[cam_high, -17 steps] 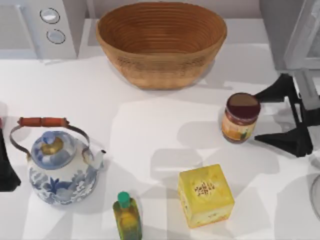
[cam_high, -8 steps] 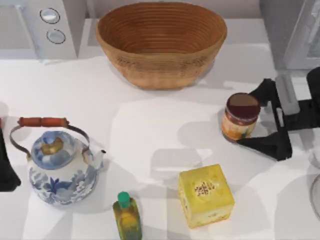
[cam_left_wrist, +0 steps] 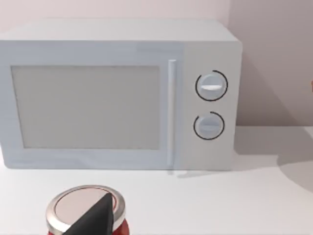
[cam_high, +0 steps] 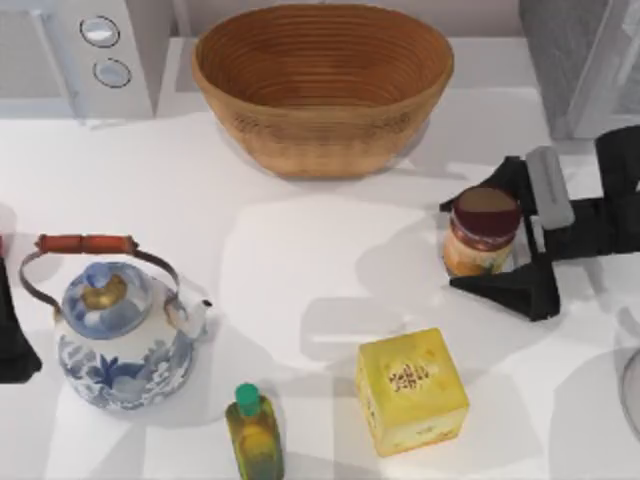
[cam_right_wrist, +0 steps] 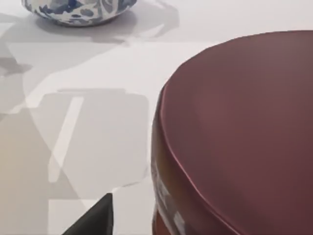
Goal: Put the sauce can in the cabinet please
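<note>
While the left tool (cam_high: 10,340) sits parked at the frame's left edge, its state unreadable, the right tool (cam_high: 490,240) spreads open around the sauce can (cam_high: 482,231). That can stands upright on the surface (cam_high: 300,260) at centre right, below the cabinet (cam_high: 575,60).

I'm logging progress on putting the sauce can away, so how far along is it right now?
Early stage. Done: the right gripper has its open jaws on either side of the sauce can. In hand: the grasp itself, since the jaws are not closed and the can sits on the table. Left: gripping, lifting and carrying it into the cabinet at the far right. The left gripper is parked at the table's left edge.
</note>
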Robot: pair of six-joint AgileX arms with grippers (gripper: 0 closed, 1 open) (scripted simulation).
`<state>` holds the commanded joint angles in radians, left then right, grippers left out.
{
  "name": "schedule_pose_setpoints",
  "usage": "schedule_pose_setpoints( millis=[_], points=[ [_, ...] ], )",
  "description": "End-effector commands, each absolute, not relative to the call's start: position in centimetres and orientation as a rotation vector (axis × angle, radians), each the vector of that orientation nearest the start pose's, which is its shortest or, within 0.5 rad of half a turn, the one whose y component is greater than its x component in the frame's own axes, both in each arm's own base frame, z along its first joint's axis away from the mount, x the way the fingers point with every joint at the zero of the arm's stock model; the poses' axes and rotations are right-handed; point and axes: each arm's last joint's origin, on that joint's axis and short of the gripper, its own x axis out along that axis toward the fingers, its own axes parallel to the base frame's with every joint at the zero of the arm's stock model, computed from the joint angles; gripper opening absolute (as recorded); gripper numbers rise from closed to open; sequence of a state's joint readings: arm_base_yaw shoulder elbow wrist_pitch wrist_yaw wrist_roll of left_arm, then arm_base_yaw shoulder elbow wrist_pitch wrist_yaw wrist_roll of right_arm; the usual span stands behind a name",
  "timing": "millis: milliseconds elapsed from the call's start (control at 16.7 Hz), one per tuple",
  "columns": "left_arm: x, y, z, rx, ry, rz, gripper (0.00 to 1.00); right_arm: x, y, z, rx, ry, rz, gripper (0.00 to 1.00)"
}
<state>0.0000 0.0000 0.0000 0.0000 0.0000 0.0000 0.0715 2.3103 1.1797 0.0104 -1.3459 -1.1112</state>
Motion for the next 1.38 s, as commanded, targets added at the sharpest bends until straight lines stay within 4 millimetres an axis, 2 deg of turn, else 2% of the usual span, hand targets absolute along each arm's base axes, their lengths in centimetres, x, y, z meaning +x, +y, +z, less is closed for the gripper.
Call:
schedule_pose_setpoints(
  millis=[240,1020,1380],
  points=[
    [10.57,-0.12,16.00,0.000,0.000,0.000,1.00,39.06,6.11,3.09,-0.156,0.157,1.555,1.00],
    [10.57,-0.12,16.00,0.000,0.000,0.000,1.00,39.06,6.11,3.09,-0.156,0.157,1.555,0.02],
    [10.57,-0.12,16.00,0.000,0.000,0.000,1.00,39.06,6.11,3.09,-0.156,0.157,1.555,0.00]
  ],
)
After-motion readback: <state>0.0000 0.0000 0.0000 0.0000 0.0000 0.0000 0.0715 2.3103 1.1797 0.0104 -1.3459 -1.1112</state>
